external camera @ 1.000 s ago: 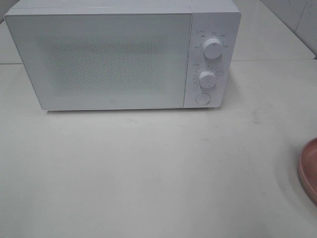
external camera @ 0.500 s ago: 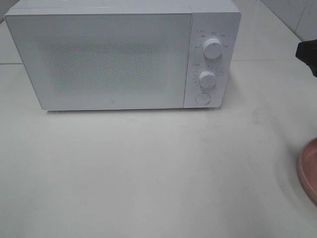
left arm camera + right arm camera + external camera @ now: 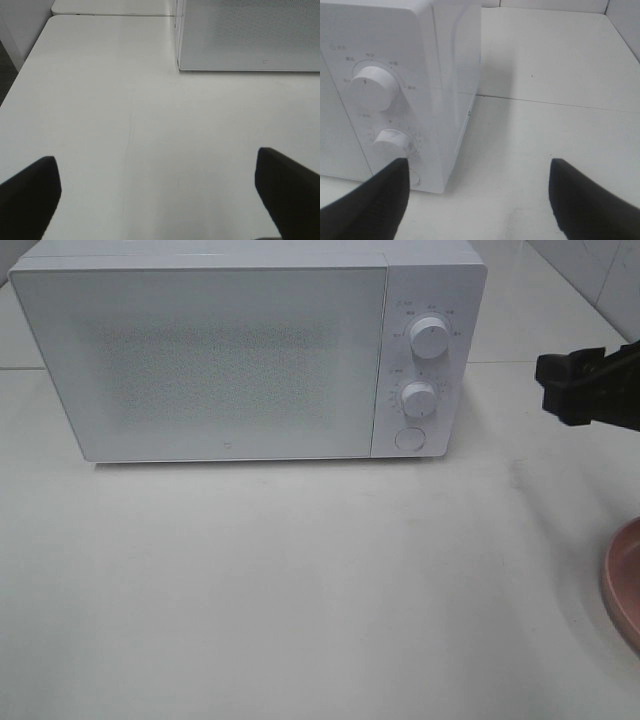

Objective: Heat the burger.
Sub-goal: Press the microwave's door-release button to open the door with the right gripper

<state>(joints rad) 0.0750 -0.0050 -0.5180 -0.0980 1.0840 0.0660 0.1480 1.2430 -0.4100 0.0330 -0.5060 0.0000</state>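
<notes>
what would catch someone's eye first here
The big white microwave, door shut, fills the back of the table. A black right end effector juts in from the right edge, open and empty. The rim of a pink plate peeks in at the lower right.

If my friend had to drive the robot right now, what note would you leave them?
Left gripper: open, empty, over the table.
Right gripper: open, empty, just right of the microwave knobs.
Microwave shut. Plate at the table's right edge; burger not in view.
Done: nothing visible.
Left: open microwave, put burger in, shut it, set knobs.
</notes>
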